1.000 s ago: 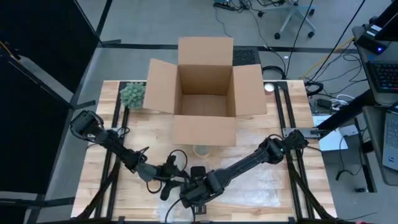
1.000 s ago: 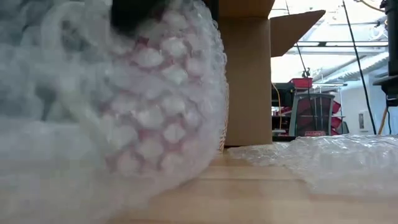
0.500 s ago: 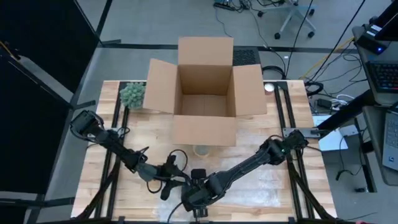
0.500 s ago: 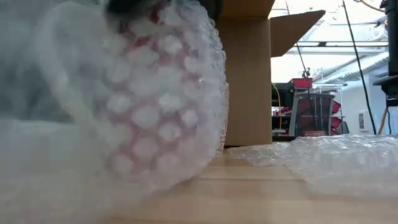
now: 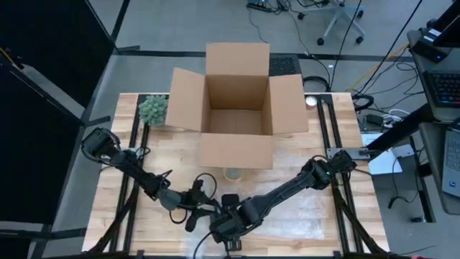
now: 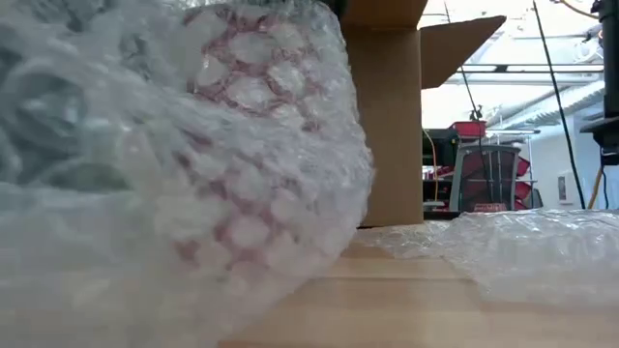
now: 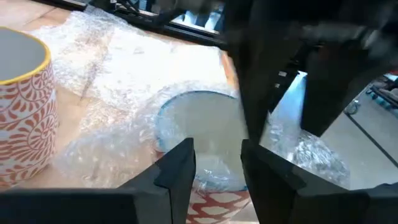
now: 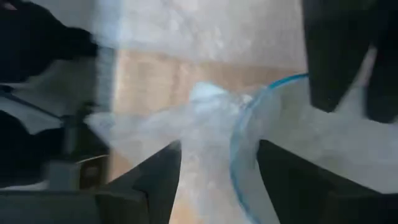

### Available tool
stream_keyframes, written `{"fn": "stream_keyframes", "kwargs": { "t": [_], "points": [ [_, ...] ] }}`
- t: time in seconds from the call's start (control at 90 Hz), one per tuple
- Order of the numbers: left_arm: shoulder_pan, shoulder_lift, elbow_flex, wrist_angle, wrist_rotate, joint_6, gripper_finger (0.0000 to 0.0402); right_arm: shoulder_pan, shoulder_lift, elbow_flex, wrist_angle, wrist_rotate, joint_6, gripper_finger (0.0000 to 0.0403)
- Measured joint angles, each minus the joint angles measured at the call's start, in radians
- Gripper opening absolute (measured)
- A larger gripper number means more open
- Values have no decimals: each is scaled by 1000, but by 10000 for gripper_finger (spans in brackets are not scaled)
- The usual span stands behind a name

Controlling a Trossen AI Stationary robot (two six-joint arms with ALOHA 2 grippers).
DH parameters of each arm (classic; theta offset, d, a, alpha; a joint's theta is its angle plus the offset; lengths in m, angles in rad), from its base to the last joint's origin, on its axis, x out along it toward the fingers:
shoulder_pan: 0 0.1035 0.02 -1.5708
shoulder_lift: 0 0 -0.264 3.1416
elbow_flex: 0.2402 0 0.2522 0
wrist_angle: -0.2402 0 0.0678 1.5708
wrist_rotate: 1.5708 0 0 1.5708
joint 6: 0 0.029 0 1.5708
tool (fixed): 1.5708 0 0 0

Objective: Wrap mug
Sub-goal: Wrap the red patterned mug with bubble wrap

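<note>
Meeting over the bubble-wrapped mug (image 6: 251, 155), left claw (image 5: 205, 208) and right claw (image 5: 228, 229) grips cannot be told.

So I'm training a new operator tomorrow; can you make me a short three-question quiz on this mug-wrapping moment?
1. True or false: the cardboard box has its flaps shut.
2. What covers the patterned mug nearest the low camera? A) paper B) bubble wrap C) cloth
3. How many red-patterned mugs does the left wrist view show?

Key: 1 false, the flaps are open. 2 B. 3 two: one bare mug, one wrapped.
</note>
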Motion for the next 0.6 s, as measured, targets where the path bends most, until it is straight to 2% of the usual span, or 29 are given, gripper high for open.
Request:
{"fn": "stream_keyframes", "kwargs": {
  "t": [0.333,0.478,0.6],
  "points": [
    [0,0,0,0,0,0,125,36,-76,0,-132,8,54,196],
    [0,0,0,0,1,0,125,50,-50,-9,-91,110,10,196],
    [0,0,0,0,1,0,125,45,-9,-13,-45,138,-35,196]
  ]
}}
